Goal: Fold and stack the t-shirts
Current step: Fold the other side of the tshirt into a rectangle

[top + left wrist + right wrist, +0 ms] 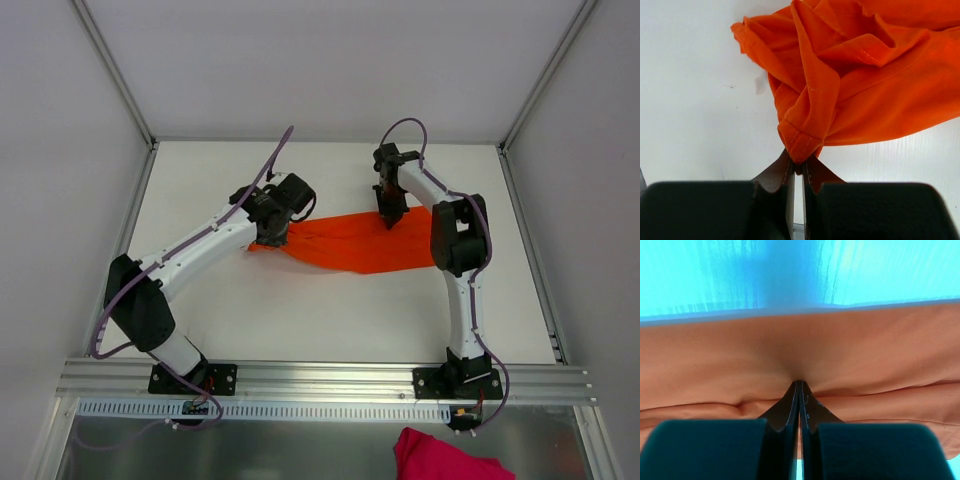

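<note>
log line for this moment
left gripper: shut on orange t-shirt hem | right gripper: shut, resting on orange t-shirt | stage: partly folded, bunched at left end

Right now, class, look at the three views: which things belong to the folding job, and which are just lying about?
In the job: orange t-shirt, pinched at one bunched end by the left pincer and only pressed down, in from its far edge, by the shut right pincer.
Lying about: magenta cloth below the front rail, untouched; shirt or not, cannot tell.

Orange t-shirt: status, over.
Left gripper shut on bunched hem. Right gripper shut, resting on cloth in from far edge. Orange t-shirt spans between, partly folded. Pink cloth off-table, not obstructing.
</note>
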You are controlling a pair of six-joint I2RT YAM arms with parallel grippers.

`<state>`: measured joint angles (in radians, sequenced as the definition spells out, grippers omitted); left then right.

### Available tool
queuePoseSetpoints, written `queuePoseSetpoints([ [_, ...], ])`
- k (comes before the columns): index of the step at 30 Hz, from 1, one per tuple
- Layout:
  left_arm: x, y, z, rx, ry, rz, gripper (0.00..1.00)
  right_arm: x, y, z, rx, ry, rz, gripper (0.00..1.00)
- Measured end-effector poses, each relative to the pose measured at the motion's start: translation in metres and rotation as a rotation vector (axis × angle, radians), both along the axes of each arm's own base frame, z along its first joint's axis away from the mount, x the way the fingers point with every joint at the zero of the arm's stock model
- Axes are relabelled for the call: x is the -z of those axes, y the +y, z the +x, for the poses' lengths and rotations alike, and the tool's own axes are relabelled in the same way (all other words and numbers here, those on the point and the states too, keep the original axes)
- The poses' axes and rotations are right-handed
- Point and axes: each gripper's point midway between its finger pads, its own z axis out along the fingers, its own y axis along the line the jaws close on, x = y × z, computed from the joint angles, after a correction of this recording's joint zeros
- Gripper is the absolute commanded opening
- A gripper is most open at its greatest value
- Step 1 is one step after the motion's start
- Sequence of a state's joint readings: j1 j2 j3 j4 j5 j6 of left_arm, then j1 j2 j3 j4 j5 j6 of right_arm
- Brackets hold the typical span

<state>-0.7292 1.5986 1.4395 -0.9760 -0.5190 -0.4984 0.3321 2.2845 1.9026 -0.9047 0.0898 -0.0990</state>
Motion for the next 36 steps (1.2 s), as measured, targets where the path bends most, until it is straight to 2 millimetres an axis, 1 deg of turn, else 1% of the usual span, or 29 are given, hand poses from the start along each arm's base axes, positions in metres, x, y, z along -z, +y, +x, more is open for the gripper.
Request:
queuePoseSetpoints([
  [2, 0.001, -0.002, 0.001, 0.012, 0.009, -0.037, 0.00, 0.001, -0.001, -0.001, 0.000, 0.005, -0.002, 0.01],
  [4, 0.005, 0.003, 0.002, 0.007, 0.020, -0.036, 0.00, 0.003, -0.001, -0.003, 0.000, 0.009, -0.003, 0.01],
  [7, 0.017, 0.009, 0.001, 0.000, 0.061, -0.006, 0.00, 0.003, -0.001, -0.003, 0.000, 0.011, -0.002, 0.01],
  [10, 0.035, 0.013, -0.001, -0.001, 0.121, 0.053, 0.00, 0.003, 0.002, -0.004, -0.003, 0.017, 0.016, 0.01],
  [14, 0.067, 0.025, -0.008, -0.009, 0.247, 0.194, 0.00, -0.004, 0.018, -0.009, -0.016, 0.035, 0.109, 0.01],
  [17, 0.087, 0.032, -0.008, -0.014, 0.329, 0.306, 0.00, -0.018, 0.036, -0.013, -0.031, 0.039, 0.214, 0.01],
  [19, 0.096, 0.030, -0.006, -0.015, 0.380, 0.349, 0.00, -0.032, 0.046, -0.017, -0.044, 0.036, 0.280, 0.01],
  [22, 0.104, 0.020, 0.005, -0.014, 0.413, 0.366, 0.00, -0.048, 0.055, -0.022, -0.063, 0.028, 0.341, 0.01],
  [26, 0.109, 0.000, 0.023, -0.008, 0.398, 0.325, 0.01, -0.053, 0.060, -0.030, -0.073, 0.037, 0.372, 0.01],
  [28, 0.109, -0.005, 0.028, -0.004, 0.392, 0.308, 0.15, -0.051, 0.061, -0.032, -0.075, 0.044, 0.377, 0.01],
  [29, 0.110, -0.008, 0.030, 0.002, 0.391, 0.302, 0.29, -0.050, 0.061, -0.034, -0.076, 0.052, 0.379, 0.01],
  [31, 0.112, -0.012, 0.034, 0.017, 0.395, 0.297, 0.38, -0.048, 0.062, -0.037, -0.076, 0.062, 0.381, 0.01],
  [33, 0.115, -0.019, 0.043, 0.024, 0.391, 0.294, 0.56, -0.046, 0.062, -0.039, -0.077, 0.068, 0.382, 0.01],
  [34, 0.118, -0.022, 0.047, 0.026, 0.386, 0.292, 0.77, -0.046, 0.063, -0.040, -0.079, 0.070, 0.383, 0.01],
  [36, 0.121, -0.022, 0.050, 0.019, 0.379, 0.302, 0.82, -0.045, 0.063, -0.041, -0.080, 0.073, 0.383, 0.01],
])
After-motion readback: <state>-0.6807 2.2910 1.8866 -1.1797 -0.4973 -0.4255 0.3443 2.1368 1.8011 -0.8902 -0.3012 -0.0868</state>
